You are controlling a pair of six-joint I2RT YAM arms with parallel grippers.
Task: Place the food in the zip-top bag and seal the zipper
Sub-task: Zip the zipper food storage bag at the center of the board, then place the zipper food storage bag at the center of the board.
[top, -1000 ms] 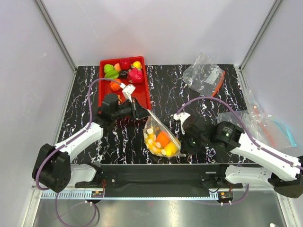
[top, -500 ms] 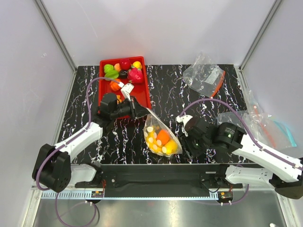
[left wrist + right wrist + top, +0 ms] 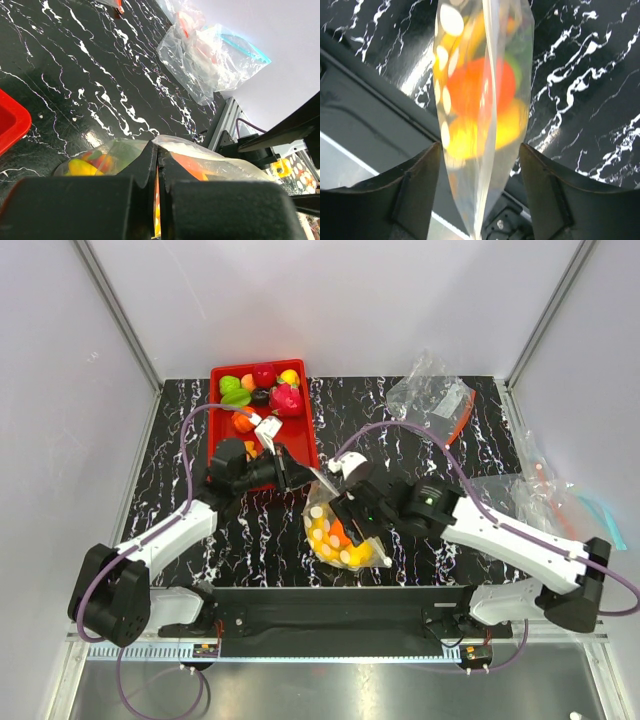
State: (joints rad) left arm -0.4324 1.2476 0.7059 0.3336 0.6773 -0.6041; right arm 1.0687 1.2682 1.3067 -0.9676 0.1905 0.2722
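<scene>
The zip-top bag (image 3: 341, 530) hangs tilted over the table's front middle, with the food (image 3: 344, 533) inside: an orange fruit, yellow pieces and some green. My left gripper (image 3: 300, 473) is shut on the bag's top corner; in the left wrist view its jaws (image 3: 157, 150) pinch the clear film (image 3: 210, 162). My right gripper (image 3: 350, 508) is over the bag and open. In the right wrist view its fingers (image 3: 480, 147) straddle the bag's thin edge (image 3: 479, 200) without touching it, and the orange fruit (image 3: 480, 85) shows beyond. I cannot tell whether the zipper is pressed closed.
A red tray (image 3: 303, 445) behind the left gripper holds green, dark red and pink toy fruits. A clear bag with an orange-red strip (image 3: 435, 400) lies at the back right. More clear bags (image 3: 545, 500) lie at the right edge. The table's front rail is close below the bag.
My right gripper has swung left from beside the bag to over it, and its jaws have opened. The left gripper has kept its hold, and the bag has shifted little.
</scene>
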